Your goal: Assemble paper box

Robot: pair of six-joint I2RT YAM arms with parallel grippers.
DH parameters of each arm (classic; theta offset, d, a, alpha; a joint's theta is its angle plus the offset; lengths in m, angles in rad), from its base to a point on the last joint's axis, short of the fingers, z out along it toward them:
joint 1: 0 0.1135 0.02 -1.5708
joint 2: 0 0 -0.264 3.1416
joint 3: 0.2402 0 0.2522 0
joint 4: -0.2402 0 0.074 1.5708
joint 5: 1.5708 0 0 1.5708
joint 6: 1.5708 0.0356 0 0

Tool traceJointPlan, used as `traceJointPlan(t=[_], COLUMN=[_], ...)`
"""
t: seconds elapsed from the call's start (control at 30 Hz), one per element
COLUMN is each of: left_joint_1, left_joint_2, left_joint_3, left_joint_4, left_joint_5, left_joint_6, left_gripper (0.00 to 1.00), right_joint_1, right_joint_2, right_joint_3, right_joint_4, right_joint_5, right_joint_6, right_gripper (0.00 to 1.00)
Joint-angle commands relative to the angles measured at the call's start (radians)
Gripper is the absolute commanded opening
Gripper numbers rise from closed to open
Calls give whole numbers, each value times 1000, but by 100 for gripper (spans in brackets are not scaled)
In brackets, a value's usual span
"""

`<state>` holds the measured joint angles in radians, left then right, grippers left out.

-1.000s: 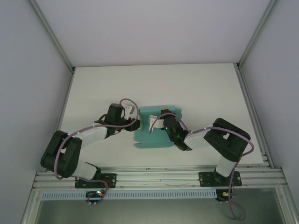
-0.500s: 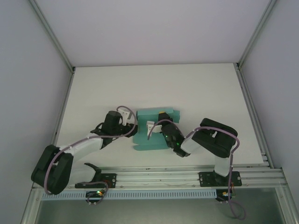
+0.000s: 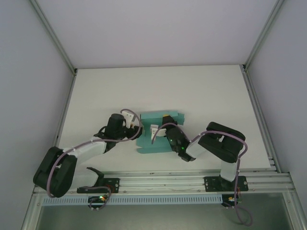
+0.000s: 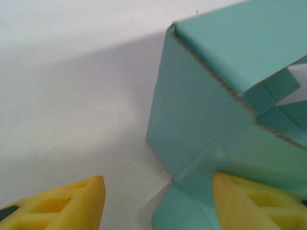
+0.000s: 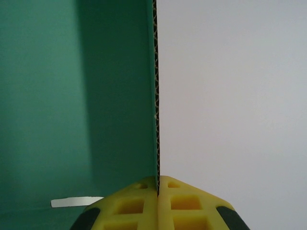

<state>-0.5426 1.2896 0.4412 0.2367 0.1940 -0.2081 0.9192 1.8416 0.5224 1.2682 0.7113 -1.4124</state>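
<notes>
Since one second ago the left arm has dropped low and stretched out, its elbow now at lower left of the top view; little change over the last half second. Paper box (image 3: 160,134) sits at centre frame on the white matte table (image 3: 201,96), between both grippers. Right gripper (image 5: 158,191) is pinched tight on an upright wall of the box, fluted edge running up between its yellow pads. Left gripper (image 4: 158,206) is spread wide around a box corner, gripping nothing. Judged partly done: some walls stand, but a flap lies flat at the lower side and tabs are unlocked. Card is thin, matte teal, corrugated, creased sharply at the folds; pads have moulded hollows.
</notes>
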Motion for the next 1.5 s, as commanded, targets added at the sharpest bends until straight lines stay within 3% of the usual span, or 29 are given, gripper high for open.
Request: traceJointPlan(t=[0.0,0.27,0.47,0.57,0.8,0.97,1.07,1.13,1.17,1.2,1.3,1.47], left_joint_1=[-4,-14,-18,-24,-73,-117,-124,-124,-124,-124,-125,-123], left_joint_2=[54,150,208,241,327,402,443,456,457,455,434,394], left_joint_3=[28,16,13,13,53,92,96,96,96,94,95,81], left_joint_4=[88,315,380,439,474,478,512,523,523,521,479,444], left_joint_5=[25,42,15,-48,-300,-448,-468,-447,-435,-419,-394,-317], left_joint_6=[21,20,31,15,-1,-4,-26,-23,-20,-14,3,37], left_gripper=[60,66,67,54,14,0,0,0,0,0,0,0], right_joint_1=[14,21,22,26,41,56,56,54,54,52,43,10], right_joint_2=[-49,-122,-144,-152,-138,-165,-180,-194,-209,-228,-332,-608], right_joint_3=[-6,8,11,18,36,58,69,67,65,63,48,22], right_joint_4=[-69,-362,-401,-446,-496,-628,-702,-705,-709,-712,-771,-959], right_joint_5=[-3,-47,-44,-50,-16,-19,-13,7,16,18,-17,-183], right_joint_6=[46,196,211,233,284,394,458,494,518,543,638,852], right_gripper=[0,0,0,0,0,0,0,18,36,42,53,71])
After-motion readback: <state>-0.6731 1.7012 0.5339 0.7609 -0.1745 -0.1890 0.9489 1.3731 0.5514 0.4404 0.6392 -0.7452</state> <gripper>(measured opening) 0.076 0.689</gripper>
